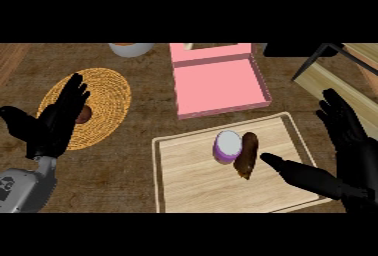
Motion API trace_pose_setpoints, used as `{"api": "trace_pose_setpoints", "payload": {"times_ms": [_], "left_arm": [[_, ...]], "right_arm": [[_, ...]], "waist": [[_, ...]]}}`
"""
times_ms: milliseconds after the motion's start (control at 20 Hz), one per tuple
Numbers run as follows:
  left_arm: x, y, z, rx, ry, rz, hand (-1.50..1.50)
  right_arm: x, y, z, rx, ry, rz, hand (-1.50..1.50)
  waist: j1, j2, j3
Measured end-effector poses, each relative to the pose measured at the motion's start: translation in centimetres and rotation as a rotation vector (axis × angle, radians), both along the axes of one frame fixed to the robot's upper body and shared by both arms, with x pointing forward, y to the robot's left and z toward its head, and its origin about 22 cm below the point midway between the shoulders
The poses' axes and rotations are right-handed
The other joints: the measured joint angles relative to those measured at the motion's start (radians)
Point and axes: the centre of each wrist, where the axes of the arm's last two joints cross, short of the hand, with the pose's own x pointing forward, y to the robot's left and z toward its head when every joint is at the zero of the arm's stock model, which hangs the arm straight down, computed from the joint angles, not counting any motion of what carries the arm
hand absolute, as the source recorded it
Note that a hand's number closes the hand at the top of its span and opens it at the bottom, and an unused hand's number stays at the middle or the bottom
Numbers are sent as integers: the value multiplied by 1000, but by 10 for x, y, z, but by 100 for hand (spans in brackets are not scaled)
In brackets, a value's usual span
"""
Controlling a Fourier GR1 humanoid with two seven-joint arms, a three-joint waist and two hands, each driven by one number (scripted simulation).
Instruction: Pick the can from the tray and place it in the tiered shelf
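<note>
Right robot hand (356, 147) shows at the right edge, open, fingers straight and pointing far, thumb stretched left over the near-right part of a pale wooden tray (192, 187); it holds nothing. Left robot hand (57, 122) is at the left, also open w/ straight fingers, over a round woven mat (103, 95), partly covering a small brown item (85, 115) on the mat. Tray sits on the dark wood worktop (136, 160), near centre. Inside it, twd the far side, is a purple can (227, 146) w/ a white end; touching the can's right side is a long dark brown thing (248, 155), can't tell what. Thumb tip is just beside that thing's middle, apart from the can. Beyond the tray is an open pink box (220, 85). Tiered shelf (336, 82), dark frame w/ pale boards, is at the far right corner, well apart from the can. White container (131, 49) at the far edge, cut off
</note>
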Motion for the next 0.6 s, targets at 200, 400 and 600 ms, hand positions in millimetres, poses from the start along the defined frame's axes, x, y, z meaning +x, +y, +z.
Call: {"api": "trace_pose_setpoints", "payload": {"times_ms": [200, 400, 600], "left_arm": [[3, -1, 4, 0, 1, -9, 0], [5, -6, 6, 3, -2, -31, 0], [9, -13, 9, -2, -7, -46, 0]], "right_arm": [[2, -7, 1, -270, 213, 49, -150], [11, -9, 8, -530, 363, 44, -150], [26, 8, 21, -638, 415, 61, -150]], "waist": [[11, 2, -5], [34, 5, -6], [48, 8, -4]]}}
